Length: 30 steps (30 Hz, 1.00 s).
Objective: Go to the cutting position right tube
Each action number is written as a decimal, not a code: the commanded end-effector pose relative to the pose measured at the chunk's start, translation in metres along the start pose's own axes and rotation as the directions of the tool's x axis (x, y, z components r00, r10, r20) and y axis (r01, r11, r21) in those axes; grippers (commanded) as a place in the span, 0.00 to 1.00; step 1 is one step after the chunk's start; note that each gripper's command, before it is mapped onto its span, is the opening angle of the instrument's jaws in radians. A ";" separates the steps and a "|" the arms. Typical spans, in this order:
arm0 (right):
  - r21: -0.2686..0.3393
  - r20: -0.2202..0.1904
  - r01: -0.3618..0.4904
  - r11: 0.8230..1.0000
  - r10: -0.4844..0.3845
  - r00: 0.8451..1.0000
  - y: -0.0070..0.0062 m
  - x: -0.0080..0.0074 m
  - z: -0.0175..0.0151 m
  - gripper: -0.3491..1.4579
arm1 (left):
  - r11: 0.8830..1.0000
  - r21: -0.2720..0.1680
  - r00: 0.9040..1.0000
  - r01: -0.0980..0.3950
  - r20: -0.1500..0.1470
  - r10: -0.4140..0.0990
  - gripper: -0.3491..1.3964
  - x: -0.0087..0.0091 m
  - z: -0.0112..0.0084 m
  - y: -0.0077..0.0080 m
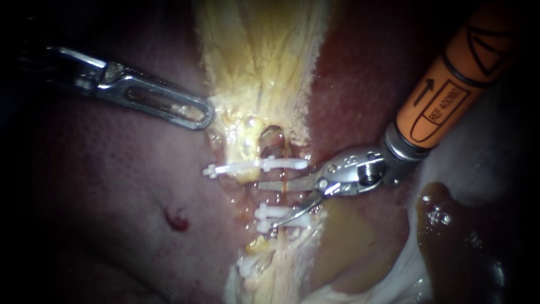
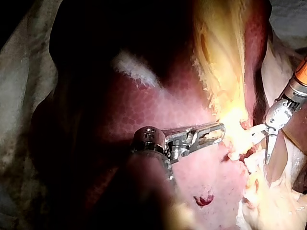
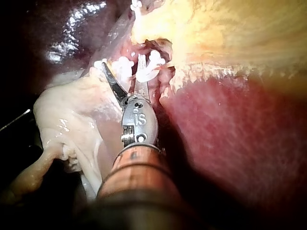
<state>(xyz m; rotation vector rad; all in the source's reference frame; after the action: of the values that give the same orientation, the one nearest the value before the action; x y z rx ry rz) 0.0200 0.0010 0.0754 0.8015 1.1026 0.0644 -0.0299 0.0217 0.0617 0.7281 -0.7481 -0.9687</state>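
Showing a close view of the tissue: the claw of the right instrument (image 1: 266,206), a pair of slim silver scissor blades on a shiny steel wrist, stands open in a narrow V. One blade points toward the view's left. The other slants down over the lower clips.

Between the two blades runs the right tube (image 1: 284,198), a thin reddish-brown strand going up and down the middle of the scene. The blades do not press on it from both sides, so nothing is gripped.

Just above the upper blade, a long white plastic clip (image 1: 256,165) crosses the tube. Under the lower blade sit two shorter white plastic clips (image 1: 271,215). The blades sit at the bare stretch of tube between these clips.

Behind the wrist, the bright orange shaft (image 1: 450,84) rises to the upper right.

Further out, the left instrument (image 1: 205,115) comes in from the left. Its flat, windowed silver claw appears closed on the edge of the pale yellow fibrous tissue (image 1: 259,67), above the clips and well apart from the blades. Dark red liver (image 1: 112,186) lies all around.

The approach to the cutting position looks nearly complete, since the tube already lies inside the open V. The next move seems to call for only a small advance, seating the tube deeper toward the pivot. The lower blade lies very close to the lower clips, so it needs to stay clear of them.
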 end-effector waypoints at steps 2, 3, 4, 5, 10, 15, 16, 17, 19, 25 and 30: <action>-0.001 -0.010 0.003 1.000 -0.003 1.000 0.0003 0.0001 0.0003 0.93 | 1.000 0.000 1.000 0.000 0.000 0.000 0.00 -0.0001 0.0001 0.0000; -0.002 -0.013 0.003 1.000 -0.003 1.000 0.0004 0.0003 0.0005 0.93 | 1.000 0.000 1.000 0.000 0.000 0.000 0.00 -0.0001 0.0001 0.0000; -0.002 -0.016 0.009 1.000 -0.009 1.000 0.0005 0.0003 0.0006 0.93 | 1.000 0.000 1.000 0.000 0.000 0.000 0.00 -0.0001 0.0001 0.0000; -0.002 -0.019 0.009 1.000 -0.009 1.000 0.0005 0.0004 0.0008 0.93 | 1.000 0.000 1.000 0.000 0.000 0.000 0.00 -0.0001 0.0001 0.0000; 0.003 -0.060 0.018 1.000 -0.018 0.998 0.0006 0.0008 0.0013 0.94 | 1.000 0.000 1.000 0.000 0.000 0.000 0.00 -0.0001 0.0001 0.0001; 0.023 -0.068 0.034 0.999 -0.033 0.997 0.0003 0.0013 0.0018 0.93 | 1.000 0.000 1.000 0.000 0.000 0.000 0.00 -0.0002 0.0002 0.0002; 0.031 -0.067 0.045 0.999 -0.042 0.997 0.0002 0.0014 0.0019 0.92 | 1.000 0.000 1.000 0.000 0.000 0.000 0.00 -0.0002 0.0002 0.0002; 0.039 -0.069 0.049 0.998 -0.046 0.997 0.0000 0.0015 0.0019 0.91 | 1.000 0.000 1.000 0.000 0.000 0.000 0.00 -0.0002 0.0002 0.0002; 0.055 -0.070 0.062 0.997 -0.058 0.996 -0.0003 0.0017 0.0020 0.90 | 1.000 0.000 1.000 0.000 0.000 0.000 0.00 -0.0002 0.0002 0.0002; 0.070 -0.101 0.072 0.995 -0.065 0.993 -0.0006 0.0023 0.0025 0.90 | 1.000 0.000 1.000 0.000 0.000 0.000 0.00 -0.0002 0.0002 0.0005; 0.064 -0.102 0.071 0.995 -0.064 0.993 -0.0004 0.0028 0.0033 0.90 | 1.000 0.000 1.000 0.000 0.000 0.000 0.00 -0.0002 0.0002 0.0005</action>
<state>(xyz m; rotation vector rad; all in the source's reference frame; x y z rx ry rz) 0.0241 0.0001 0.0735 0.8269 1.2326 0.0107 -0.0299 0.0221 0.0622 0.7281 -0.7483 -0.9689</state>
